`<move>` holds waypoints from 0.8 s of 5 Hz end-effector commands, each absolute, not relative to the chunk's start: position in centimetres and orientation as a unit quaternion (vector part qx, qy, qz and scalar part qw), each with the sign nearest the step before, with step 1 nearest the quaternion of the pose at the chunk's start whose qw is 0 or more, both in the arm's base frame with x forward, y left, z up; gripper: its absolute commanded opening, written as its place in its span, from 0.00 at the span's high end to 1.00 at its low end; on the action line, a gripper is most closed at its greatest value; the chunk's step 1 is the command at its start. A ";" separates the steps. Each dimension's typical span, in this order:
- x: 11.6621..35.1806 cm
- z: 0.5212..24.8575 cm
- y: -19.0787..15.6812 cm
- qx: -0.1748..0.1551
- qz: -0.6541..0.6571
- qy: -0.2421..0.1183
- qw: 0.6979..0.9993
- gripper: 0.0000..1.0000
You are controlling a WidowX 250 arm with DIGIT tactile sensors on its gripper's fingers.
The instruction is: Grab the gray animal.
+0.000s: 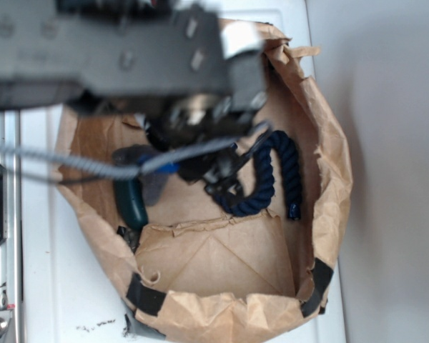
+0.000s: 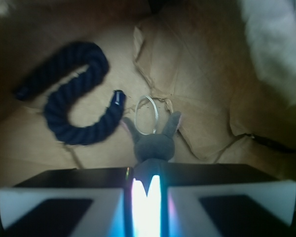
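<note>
In the wrist view, the gray animal (image 2: 155,143) is seen clamped between the nearly closed fingers of the gripper (image 2: 147,190), its lower body hidden, beside a navy rope (image 2: 74,113). The exterior view is blocked by the blurred arm.

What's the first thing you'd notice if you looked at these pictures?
Probably the navy blue rope, curled like a hook on the brown paper bag's floor. Next, in the wrist view, the little gray animal sits right at the end effector, its ears and a thin white loop poking out. From outside, the big blurry robot arm covers the top of the bag.
</note>
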State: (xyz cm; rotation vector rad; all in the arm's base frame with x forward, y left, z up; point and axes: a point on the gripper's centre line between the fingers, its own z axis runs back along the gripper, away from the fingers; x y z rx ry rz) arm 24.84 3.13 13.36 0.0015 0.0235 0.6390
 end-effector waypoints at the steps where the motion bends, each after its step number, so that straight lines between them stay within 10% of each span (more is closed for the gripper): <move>1: 25.2 14.6 3.7 -0.002 0.309 -0.003 0.951 0.00; 4: 23.5 7.6 4.2 0.014 0.262 0.010 0.965 0.00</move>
